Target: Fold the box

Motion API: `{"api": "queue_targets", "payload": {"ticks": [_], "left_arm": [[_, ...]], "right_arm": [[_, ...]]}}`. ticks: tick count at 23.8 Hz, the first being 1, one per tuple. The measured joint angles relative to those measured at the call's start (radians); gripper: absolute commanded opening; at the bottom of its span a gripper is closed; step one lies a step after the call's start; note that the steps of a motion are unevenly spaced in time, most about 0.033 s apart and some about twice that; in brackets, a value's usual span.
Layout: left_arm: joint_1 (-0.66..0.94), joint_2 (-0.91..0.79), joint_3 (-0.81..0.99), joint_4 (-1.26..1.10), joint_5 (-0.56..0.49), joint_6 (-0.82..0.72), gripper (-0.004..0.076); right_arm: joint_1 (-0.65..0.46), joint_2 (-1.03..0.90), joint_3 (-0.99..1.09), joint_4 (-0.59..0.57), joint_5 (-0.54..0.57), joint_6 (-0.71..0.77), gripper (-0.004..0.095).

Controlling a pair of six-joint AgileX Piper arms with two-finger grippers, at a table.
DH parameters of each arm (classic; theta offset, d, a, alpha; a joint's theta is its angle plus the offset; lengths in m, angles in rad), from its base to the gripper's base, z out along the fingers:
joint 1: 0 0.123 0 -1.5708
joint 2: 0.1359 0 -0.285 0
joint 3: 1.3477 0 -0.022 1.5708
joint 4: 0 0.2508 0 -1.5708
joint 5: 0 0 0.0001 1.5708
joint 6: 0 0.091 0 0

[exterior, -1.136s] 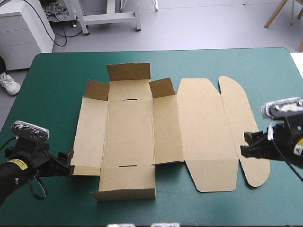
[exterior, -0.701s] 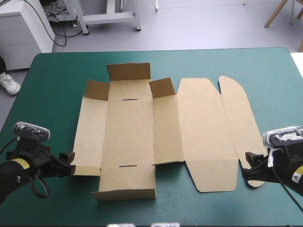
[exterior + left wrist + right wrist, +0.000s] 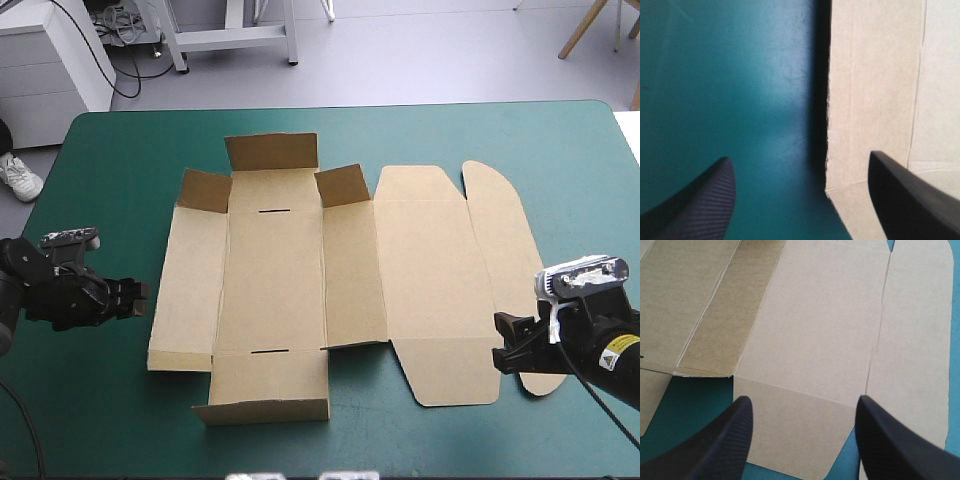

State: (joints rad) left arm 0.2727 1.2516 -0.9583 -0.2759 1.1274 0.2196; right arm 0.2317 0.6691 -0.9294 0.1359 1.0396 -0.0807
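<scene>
The brown box [image 3: 300,270] lies as a cut sheet spread across the table's middle. Three short flaps stand raised along its far side, and a near flap [image 3: 268,385] is slightly lifted. My left gripper [image 3: 140,293] is open just off the sheet's left edge. In the left wrist view the box [image 3: 875,100] edge runs ahead between the parted fingers of that gripper [image 3: 799,157]. My right gripper [image 3: 500,338] is open at the lid's near right corner. The right wrist view shows the gripper [image 3: 804,399] well above the box [image 3: 825,330] lid panel, holding nothing.
Teal-green cover [image 3: 130,150] shows on every side of the sheet, widest along the left edge and at the near corners. The rounded lid flap [image 3: 505,240] lies flat toward the table's right edge.
My left gripper has left the sheet's near left corner and moved farther along its left edge. My right gripper came nearer and shifted left, onto the lid's near corner.
</scene>
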Motion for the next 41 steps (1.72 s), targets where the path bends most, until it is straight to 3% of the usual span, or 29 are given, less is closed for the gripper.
{"api": "queue_targets", "payload": {"ticks": [4, 13, 24, 33, 35, 38, 40, 41], "left_arm": [[0.164, 0.08, -0.001, -0.168, 0.025, 0.124, 0.0528], [0.291, 0.213, 0.091, -0.413, 0.031, 0.344, 0.0528], [0.275, 0.356, 0.116, -0.56, 0.056, 0.463, 0.0527], [0.025, 0.392, 0.113, -0.622, 0.023, 0.473, 0.0522], [0.009, 0.392, 0.109, -0.635, 0.014, 0.471, 0.0449], [0.008, 0.395, 0.109, -0.684, -0.005, 0.472, 0.0151], [0.008, 0.395, 0.109, -0.691, -0.007, 0.481, -0.0006], [0.008, 0.395, 0.109, -0.691, -0.012, 0.485, -0.001]], "right_arm": [[0.0, 0.0, 0.0, 0.002, -0.004, -0.013, 0.0549], [0.0, 0.0, 0.0, 0.003, 0.013, -0.023, 0.0549], [0.0, 0.002, 0.0, 0.003, 0.035, -0.023, 0.0549], [0.0, 0.002, 0.0, 0.003, 0.037, -0.023, 0.0549], [0.0, 0.002, 0.0, 0.003, 0.037, -0.023, 0.0549], [0.0, 0.002, 0.0, 0.003, 0.038, -0.023, 0.0549], [0.0, 0.002, 0.0, 0.003, 0.044, -0.023, 0.0549], [0.0, 0.002, 0.0, 0.003, 0.045, -0.022, 0.0549]]}}
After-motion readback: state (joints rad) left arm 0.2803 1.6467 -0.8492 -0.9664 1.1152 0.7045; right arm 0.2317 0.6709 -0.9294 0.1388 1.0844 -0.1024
